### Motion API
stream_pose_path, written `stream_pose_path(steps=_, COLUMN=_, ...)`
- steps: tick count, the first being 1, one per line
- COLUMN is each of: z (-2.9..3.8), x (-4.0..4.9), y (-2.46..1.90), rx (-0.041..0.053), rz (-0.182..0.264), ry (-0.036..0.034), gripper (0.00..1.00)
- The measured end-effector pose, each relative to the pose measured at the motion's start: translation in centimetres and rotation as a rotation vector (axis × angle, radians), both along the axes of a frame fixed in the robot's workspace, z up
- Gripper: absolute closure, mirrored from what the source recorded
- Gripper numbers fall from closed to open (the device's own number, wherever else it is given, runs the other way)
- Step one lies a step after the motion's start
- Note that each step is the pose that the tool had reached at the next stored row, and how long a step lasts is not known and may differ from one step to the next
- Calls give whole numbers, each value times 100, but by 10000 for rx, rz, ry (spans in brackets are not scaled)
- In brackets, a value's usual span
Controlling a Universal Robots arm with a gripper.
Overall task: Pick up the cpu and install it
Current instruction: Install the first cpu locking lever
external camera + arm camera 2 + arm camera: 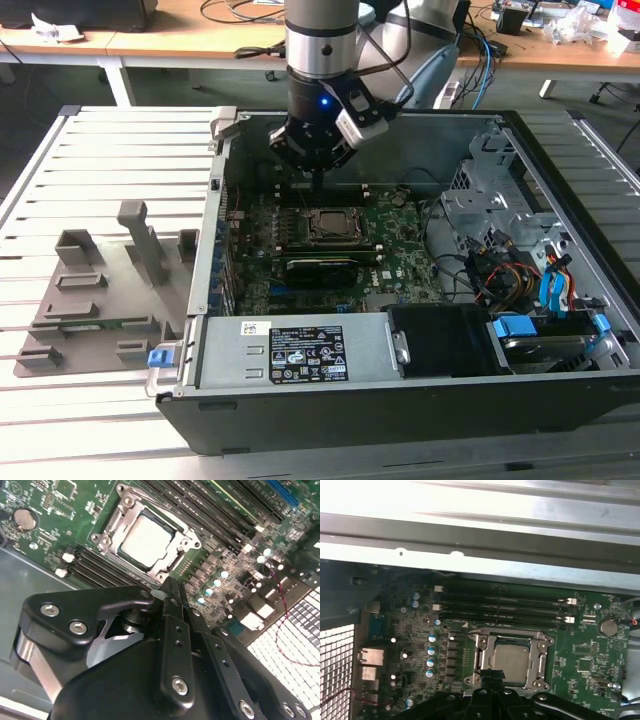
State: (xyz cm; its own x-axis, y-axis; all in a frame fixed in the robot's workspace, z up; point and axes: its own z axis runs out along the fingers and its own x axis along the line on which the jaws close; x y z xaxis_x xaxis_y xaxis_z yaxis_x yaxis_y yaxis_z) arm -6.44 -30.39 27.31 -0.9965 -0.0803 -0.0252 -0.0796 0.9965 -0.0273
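One cpu (146, 541) seated in socket frame (111, 530) | gripper (170, 592) just above frame edge, fingers pressed together, holding nothing | motherboard (400, 255) inside computer case (300, 350)

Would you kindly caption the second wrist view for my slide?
End effector poised beside the socket, cpu already seated inside.

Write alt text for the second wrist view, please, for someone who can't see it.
A silver-topped cpu sits in the metal-framed socket of a green motherboard. The black gripper, fingers together and holding nothing, hangs just beside the socket.
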Motion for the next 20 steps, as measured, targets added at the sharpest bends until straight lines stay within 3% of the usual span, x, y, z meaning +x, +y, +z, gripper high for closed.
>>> stream_pose_path(steps=2, z=0, x=-100, y=1, rx=0, rz=0, ry=0, gripper=89)
stream_pose_path(steps=7, z=-2, x=-249, y=7, rx=0, rz=-1, ry=-1, gripper=89)
stream_pose_path(steps=16, z=-12, x=-430, y=22, rx=0, rz=0, ry=0, gripper=89)
stream_pose_path(steps=17, z=-14, x=-439, y=53, rx=0, rz=-1, ry=0, gripper=89)
stream_pose_path(steps=19, z=-35, x=-439, y=215, rx=1, rz=0, ry=-1, gripper=89)
stream_pose_path(steps=20, z=-60, x=-439, y=229, rx=1, rz=0, ry=0, gripper=89)
